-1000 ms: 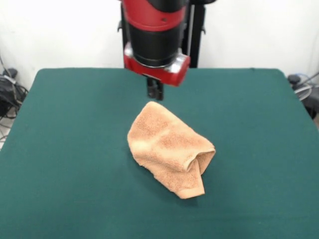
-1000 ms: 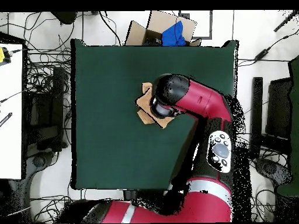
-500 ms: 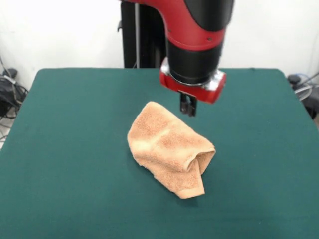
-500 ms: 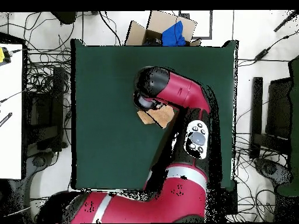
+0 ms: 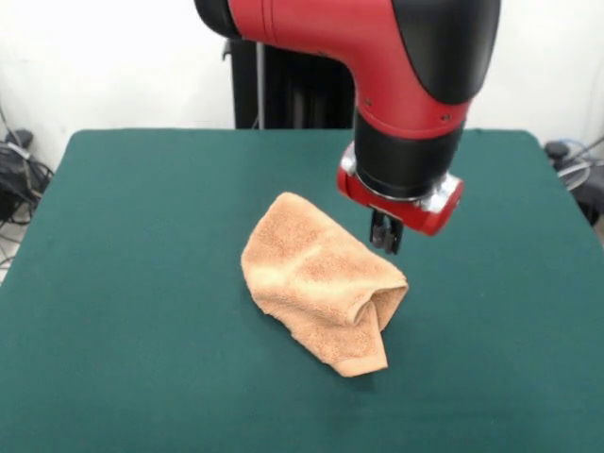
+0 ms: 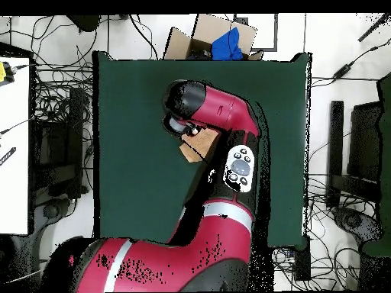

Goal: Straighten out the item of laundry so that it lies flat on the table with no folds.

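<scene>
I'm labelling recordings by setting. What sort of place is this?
Probably a robotics lab: a red arm works over a green table holding one towel, with cables strewn across the floor around it.

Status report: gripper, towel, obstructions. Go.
Gripper above towel's right corner, holding nothing; open or shut unclear. Towel crumpled, right end folded over, on green table. Nothing in the way.

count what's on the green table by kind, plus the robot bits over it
towel: 1, peach-orange, crumpled
robot arm: 1, red and black
gripper: 1, above the towel's right edge in the front view
total: 3, on one green table
</scene>
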